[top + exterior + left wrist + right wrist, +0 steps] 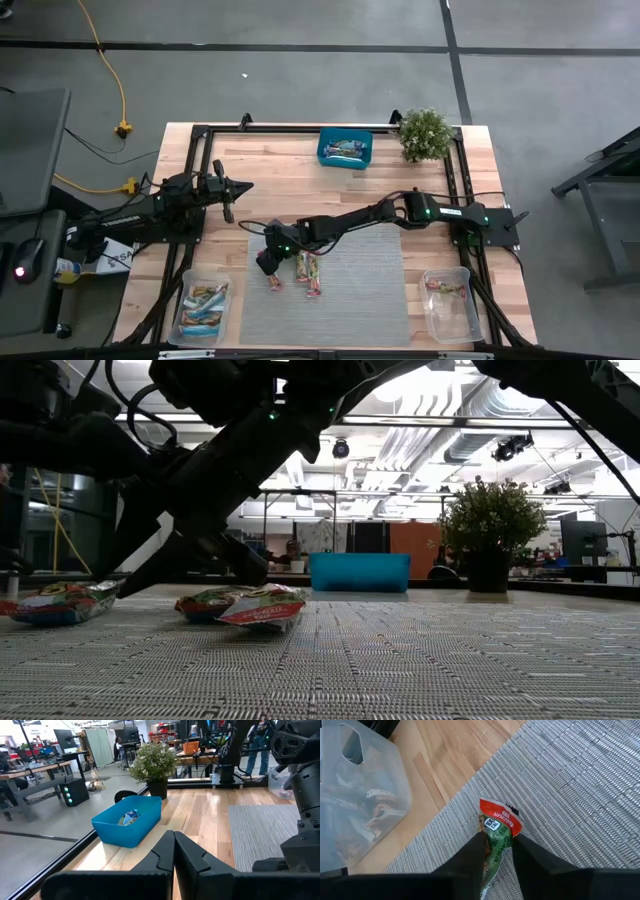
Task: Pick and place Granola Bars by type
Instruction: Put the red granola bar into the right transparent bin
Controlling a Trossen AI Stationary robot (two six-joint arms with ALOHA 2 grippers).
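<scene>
The right hand (pixel 497 854) is closing on a crinkly red-and-green wrapped granola bar (pixel 496 832) on the grey woven mat (pixel 350 290), lower left of centre in the high view. Two similar bars (pixel 309 270) lie beside it. The left hand (pixel 232 190), closed, waits at upper left above the wooden surface (pixel 300 185).

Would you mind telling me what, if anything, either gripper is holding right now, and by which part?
The right gripper is closing on a red-and-green granola bar, fingers either side of its green end. The left gripper holds nothing.
</scene>
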